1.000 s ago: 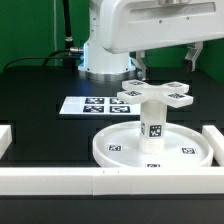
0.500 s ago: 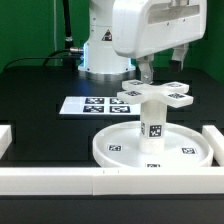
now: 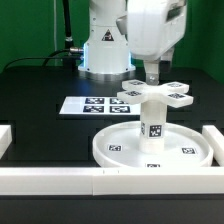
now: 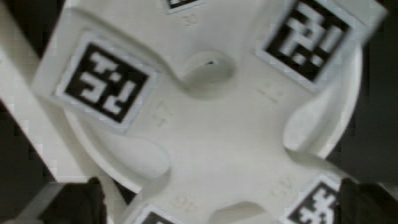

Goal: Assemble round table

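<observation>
So the gripper hangs right over the cross-shaped piece, and the jaws are well open. In the exterior view only one grey finger shows, coming down just behind the cross's hub, and the big white wrist housing blocks the rest. The wrist view helps only a little: it's filled with the cross up close, tags on the arms and a small hole or dimple near the middle, with the dark fingertips in the bottom left and right corners. Whether the finger is actually touching the plastic, I can't say.

The cross sits on top of the short cylinder leg, which stands upright in the middle of the large round rimmed disc. The disc lies flat on the black table, close to the white border blocks at the front. The marker board lies flat behind it, apart from the disc.

Handling guess: it looks like hard, light, smooth plastic, so stiff but probably slippery. I'd pinch across the narrow hub or one arm, not the flat tagged faces. The stack looks top-heavy, so a sideways nudge could tip the leg.
</observation>
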